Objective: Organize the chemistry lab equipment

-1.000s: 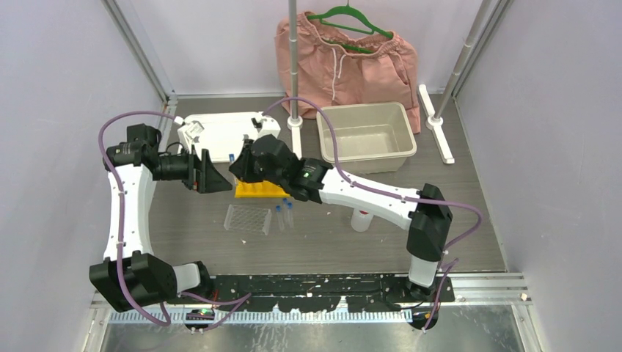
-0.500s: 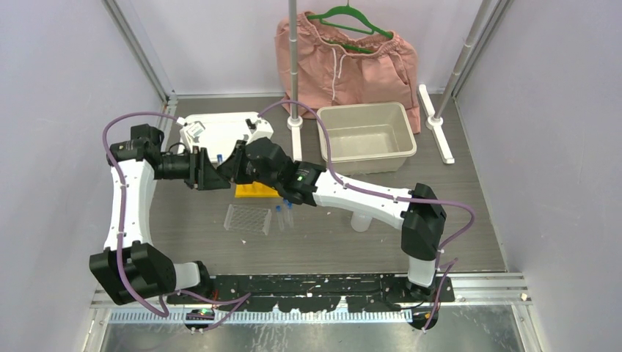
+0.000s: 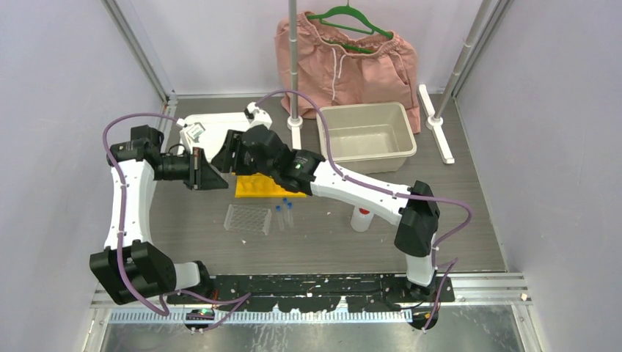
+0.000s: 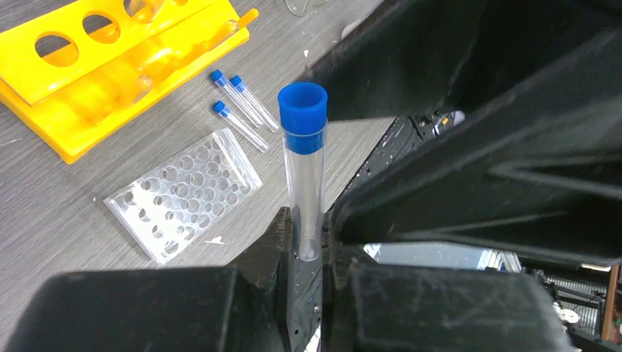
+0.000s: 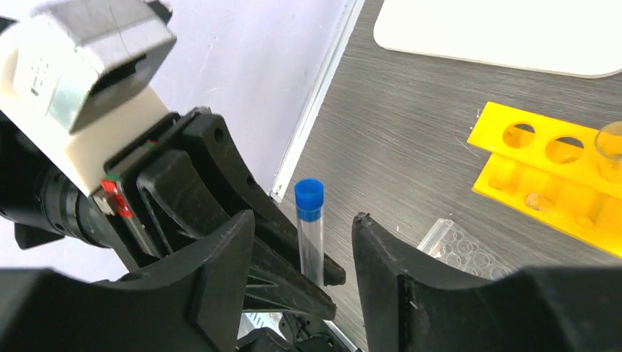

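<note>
We see the left gripper (image 4: pixel 308 246) closed tight on the bottom end of a slim clear plastic tube with a blue cap (image 4: pixel 304 169); its two black fingers (image 4: pixel 270 246) press the tube from either side, and most of the tube, cap end included, sticks out free beyond them. The right gripper (image 5: pixel 302 224) stands partly open around the same tube (image 5: pixel 309 235): its broad black fingers (image 5: pixel 220 279) flank the tube on both sides with clear gaps, touching nothing and holding nothing. From the top camera, the two grippers meet in the air over the left rear of the grey table (image 3: pixel 330 242), the left gripper (image 3: pixel 211 178) just beside the right gripper (image 3: pixel 224 152), though the tube itself is too small for us to pick out there. The yellow plastic rack with round holes (image 3: pixel 257 188) sits on the table just to the right of them. In front of it lies a flat clear plastic tray dotted with small wells (image 3: pixel 247 218), and three more small clear blue-capped tubes (image 3: pixel 284 215) lie side by side just right of that tray. A white squeeze bottle with a red nozzle (image 3: pixel 360 219) stands farther right, well apart from both grippers, and a beige rectangular plastic tub (image 3: pixel 367 136) sits behind it
</note>
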Tool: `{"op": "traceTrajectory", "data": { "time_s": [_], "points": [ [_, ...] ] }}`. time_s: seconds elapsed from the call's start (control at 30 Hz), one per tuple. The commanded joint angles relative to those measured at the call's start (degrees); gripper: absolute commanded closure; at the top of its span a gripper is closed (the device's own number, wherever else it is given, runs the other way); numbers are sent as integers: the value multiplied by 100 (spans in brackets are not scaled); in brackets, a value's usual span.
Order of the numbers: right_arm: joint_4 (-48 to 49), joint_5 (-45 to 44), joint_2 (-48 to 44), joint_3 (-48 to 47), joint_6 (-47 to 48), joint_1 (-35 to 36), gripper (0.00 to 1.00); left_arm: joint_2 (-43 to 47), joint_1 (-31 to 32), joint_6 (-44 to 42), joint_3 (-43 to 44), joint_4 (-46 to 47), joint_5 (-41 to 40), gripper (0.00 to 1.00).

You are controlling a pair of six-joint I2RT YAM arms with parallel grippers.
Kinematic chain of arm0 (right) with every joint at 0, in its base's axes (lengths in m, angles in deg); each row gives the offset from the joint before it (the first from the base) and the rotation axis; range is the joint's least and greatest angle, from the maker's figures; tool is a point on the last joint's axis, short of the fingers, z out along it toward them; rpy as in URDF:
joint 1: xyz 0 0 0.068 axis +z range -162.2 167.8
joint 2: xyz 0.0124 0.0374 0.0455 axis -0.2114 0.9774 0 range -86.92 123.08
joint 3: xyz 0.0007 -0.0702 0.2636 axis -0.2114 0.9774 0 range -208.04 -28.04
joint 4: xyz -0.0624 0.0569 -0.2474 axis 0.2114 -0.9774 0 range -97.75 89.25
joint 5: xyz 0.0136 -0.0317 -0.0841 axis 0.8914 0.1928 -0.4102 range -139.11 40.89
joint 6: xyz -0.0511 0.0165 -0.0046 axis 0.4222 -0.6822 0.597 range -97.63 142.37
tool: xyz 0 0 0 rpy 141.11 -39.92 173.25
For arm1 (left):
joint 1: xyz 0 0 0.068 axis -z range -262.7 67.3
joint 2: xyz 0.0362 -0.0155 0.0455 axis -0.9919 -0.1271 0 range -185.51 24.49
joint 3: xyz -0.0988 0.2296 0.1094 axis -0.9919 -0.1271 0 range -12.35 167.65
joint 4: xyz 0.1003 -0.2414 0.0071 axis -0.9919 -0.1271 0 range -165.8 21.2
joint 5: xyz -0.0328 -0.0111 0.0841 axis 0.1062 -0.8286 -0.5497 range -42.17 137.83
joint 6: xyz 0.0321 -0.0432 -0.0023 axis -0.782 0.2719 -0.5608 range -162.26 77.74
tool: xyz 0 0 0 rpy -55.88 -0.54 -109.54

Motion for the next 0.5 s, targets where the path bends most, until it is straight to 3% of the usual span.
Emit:
{"op": "traceTrajectory", "data": {
  "time_s": [0.0,0.23,0.47],
  "points": [
    [-780,412,116,-770,77,-233,42,313,-13,-311,-24,64,72,100],
    [-1549,1719,523,-1711,384,-464,45,552,-10,-413,-125,202,-23,100],
    [-1766,2036,645,-1909,480,-509,52,495,-15,-415,-123,159,-9,100]
  ]
}}
